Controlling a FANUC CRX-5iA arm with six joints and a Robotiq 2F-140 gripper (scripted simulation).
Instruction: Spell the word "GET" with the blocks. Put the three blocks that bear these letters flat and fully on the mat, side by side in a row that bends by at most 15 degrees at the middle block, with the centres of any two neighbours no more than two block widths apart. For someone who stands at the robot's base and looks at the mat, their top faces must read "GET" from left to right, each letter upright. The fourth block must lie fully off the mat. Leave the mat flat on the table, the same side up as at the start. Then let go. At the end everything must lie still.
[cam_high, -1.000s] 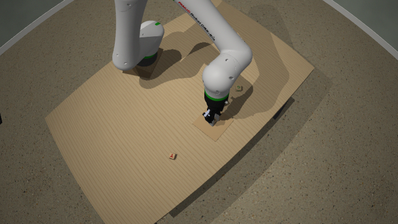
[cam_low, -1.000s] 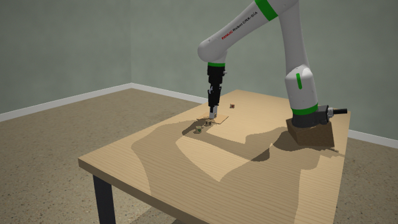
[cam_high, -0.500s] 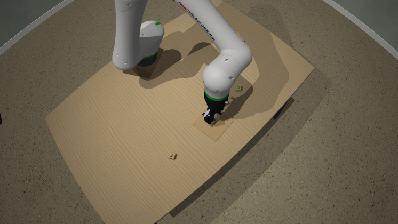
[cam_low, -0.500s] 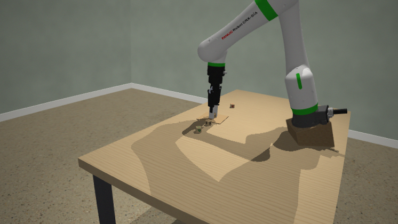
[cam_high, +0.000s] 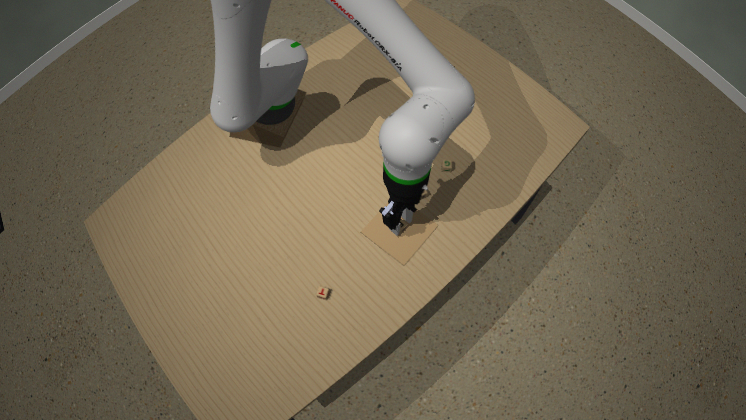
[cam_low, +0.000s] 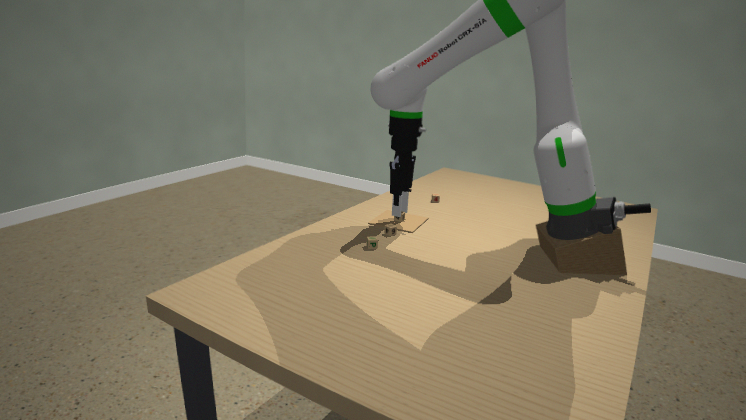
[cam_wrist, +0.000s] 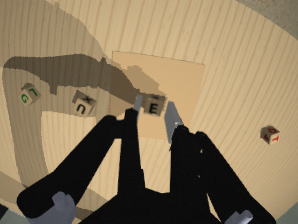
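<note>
The tan mat (cam_high: 399, 237) lies near the table's right edge. My gripper (cam_wrist: 153, 106) stands low over it with the fingers a little apart. The E block (cam_wrist: 154, 104) lies flat on the mat (cam_wrist: 166, 90) between the fingertips, with a small gap on each side. The green G block (cam_high: 447, 165) lies off the mat in the arm's shadow, as the wrist view (cam_wrist: 28, 95) also shows. A block with a dark letter (cam_wrist: 83, 103) lies between it and the mat, off the mat. The red T block (cam_high: 323, 293) lies far off, toward the table's middle front.
The robot's base (cam_low: 582, 245) stands on a wooden plinth at the far side of the table. The table's edge runs close behind the mat (cam_low: 409, 221). The arm casts broad shadows over the G block (cam_low: 372, 242) and its neighbour (cam_low: 389, 230).
</note>
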